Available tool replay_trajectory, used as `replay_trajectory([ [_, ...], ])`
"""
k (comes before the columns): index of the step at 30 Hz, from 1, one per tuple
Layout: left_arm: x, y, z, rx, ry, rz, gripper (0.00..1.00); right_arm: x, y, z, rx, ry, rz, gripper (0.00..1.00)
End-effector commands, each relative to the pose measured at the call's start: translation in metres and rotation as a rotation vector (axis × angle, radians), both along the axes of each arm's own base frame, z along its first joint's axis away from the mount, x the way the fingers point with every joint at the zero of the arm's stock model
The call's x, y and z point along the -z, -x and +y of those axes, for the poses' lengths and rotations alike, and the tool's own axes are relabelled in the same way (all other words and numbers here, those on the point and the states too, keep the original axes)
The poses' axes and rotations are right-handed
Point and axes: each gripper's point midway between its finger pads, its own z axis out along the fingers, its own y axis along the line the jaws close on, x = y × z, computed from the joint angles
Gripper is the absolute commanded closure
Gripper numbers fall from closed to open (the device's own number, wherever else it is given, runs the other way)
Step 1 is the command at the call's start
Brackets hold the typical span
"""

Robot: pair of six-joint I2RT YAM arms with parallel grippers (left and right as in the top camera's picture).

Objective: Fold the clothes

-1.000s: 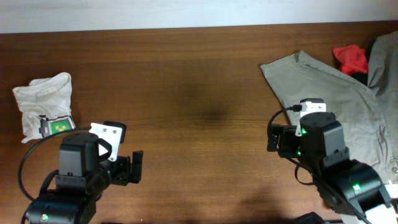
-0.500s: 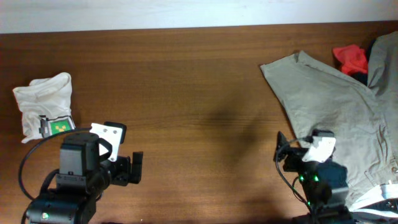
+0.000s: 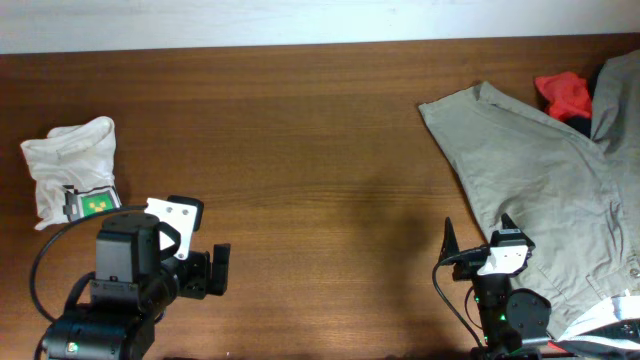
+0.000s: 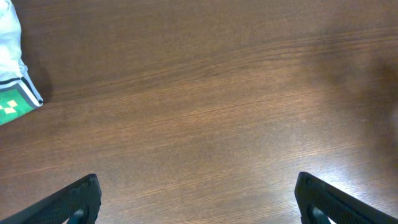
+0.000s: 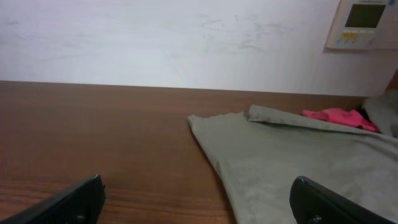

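The white garment (image 3: 68, 165) lies bunched and folded small at the table's far left, its tag with a green mark (image 3: 96, 204) at its near edge. Its corner and the tag (image 4: 13, 102) show at the left edge of the left wrist view. My left gripper (image 3: 218, 270) is open and empty above bare wood, right of the garment and apart from it; its fingertips (image 4: 198, 198) sit wide at the frame's bottom corners. My right gripper (image 3: 476, 245) is open and empty at the near right, its fingertips (image 5: 198, 198) spread over the edge of the khaki-grey garment.
A khaki-grey garment (image 3: 540, 170) is spread flat over the right of the table, also in the right wrist view (image 5: 292, 162). A small red cloth (image 3: 565, 93) and a dark cloth (image 3: 612, 95) lie at the back right. A white wall (image 5: 155, 37) stands behind.
My right arm has drawn back toward the near edge, still over the edge of the khaki-grey garment, and tilted up. The left arm and the white garment have not moved.
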Motion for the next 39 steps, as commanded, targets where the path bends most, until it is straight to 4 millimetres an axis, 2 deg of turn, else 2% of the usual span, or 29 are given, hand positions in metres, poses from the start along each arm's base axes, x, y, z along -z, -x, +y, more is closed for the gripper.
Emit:
replay_trajectory([
  [1,0.000,0.000,0.002,0.003,-0.012,-0.006,0.01,0.003,0.000,0.002,-0.013,-0.006,0.006,0.01],
  [15,0.000,0.001,0.002,0.003,-0.012,-0.005,0.01,0.003,0.000,0.002,-0.013,-0.006,0.006,0.01],
  [18,-0.008,0.007,0.002,0.003,-0.006,-0.051,0.01,0.003,0.000,0.002,-0.013,-0.006,0.006,0.01],
  [22,-0.029,0.029,0.005,0.001,0.011,-0.194,0.01,0.003,0.000,0.002,-0.013,-0.006,0.007,0.01],
  [24,-0.004,0.039,0.007,-0.003,0.016,-0.201,0.01,0.003,0.000,0.002,-0.013,-0.006,0.006,0.01],
  [25,0.014,0.035,0.006,-0.004,0.024,-0.237,0.01,0.003,0.000,0.002,-0.013,-0.006,0.006,0.01],
  [29,0.052,0.000,-0.001,0.013,0.068,-0.507,0.01,0.003,0.000,0.002,-0.013,-0.006,0.006,0.01],
  [32,0.057,-0.013,-0.003,0.014,0.086,-0.677,0.01,0.003,0.000,0.002,-0.013,-0.006,0.006,0.01],
  [35,0.047,-0.035,0.006,-0.015,0.065,-0.895,0.01,0.003,0.000,0.002,-0.013,-0.006,0.006,0.01],
  [37,0.057,-0.038,0.009,-0.019,0.046,-0.896,0.01,0.003,0.000,0.002,-0.013,-0.006,0.006,0.01],
  [38,0.071,-0.037,0.008,-0.019,0.043,-0.836,0.01,0.003,0.000,0.002,-0.013,-0.006,0.006,0.01],
  [39,0.070,-0.037,0.008,-0.019,0.043,-0.842,0.01,0.003,0.000,0.002,-0.013,-0.006,0.007,0.01],
])
